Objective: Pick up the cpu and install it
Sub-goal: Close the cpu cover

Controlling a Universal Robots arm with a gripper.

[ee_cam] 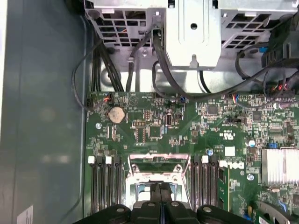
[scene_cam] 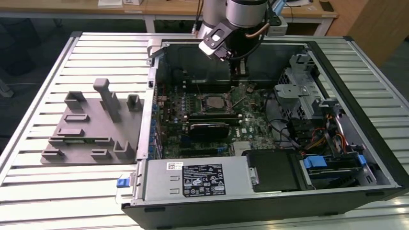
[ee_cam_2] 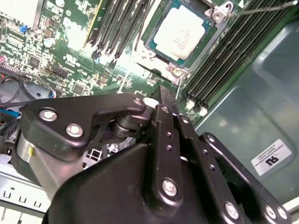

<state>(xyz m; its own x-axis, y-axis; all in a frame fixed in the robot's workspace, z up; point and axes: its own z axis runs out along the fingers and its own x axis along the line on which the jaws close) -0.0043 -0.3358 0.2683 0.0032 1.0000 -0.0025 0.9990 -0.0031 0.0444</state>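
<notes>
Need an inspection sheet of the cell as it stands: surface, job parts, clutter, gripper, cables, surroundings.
Surface: slatted metal table carrying an open computer case.
Job's things: cpu lies in the motherboard socket, silver top up.
Clutter: grey fixture on the table, at the exterior view's left of the case.
Grippers: gripper shut, nothing held, near the socket.
Cables: black cables inside the case; coloured bundle toward the exterior view's right.
Surroundings: wooden desks behind the table.
</notes>
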